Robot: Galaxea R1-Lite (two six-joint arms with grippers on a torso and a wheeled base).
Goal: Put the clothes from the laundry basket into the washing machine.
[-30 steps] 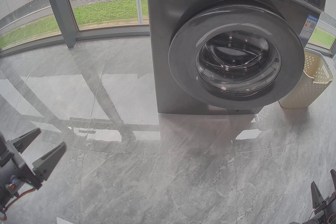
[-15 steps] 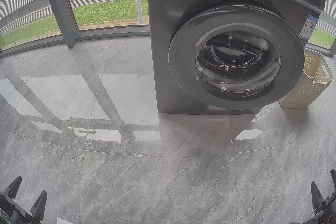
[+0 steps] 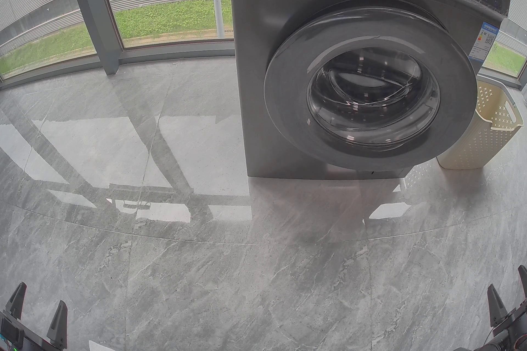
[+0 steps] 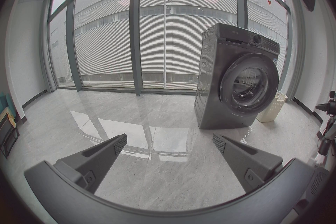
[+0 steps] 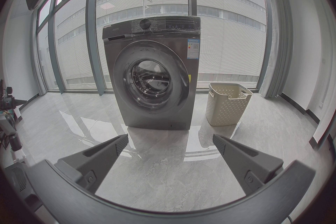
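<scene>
Spread and empty: left pincer [image 3: 38, 303], right pincer [image 5: 169, 139]. Up ahead, laundry basket [image 3: 488, 130] stands right of the washing machine [image 3: 362, 67], nearer the right pincer

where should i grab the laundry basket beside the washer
Probably take the laundry basket by its top rim, at the handle cutout, coming from above. It stands upright and open-topped beside the washing machine, with the rim exposed.
</scene>
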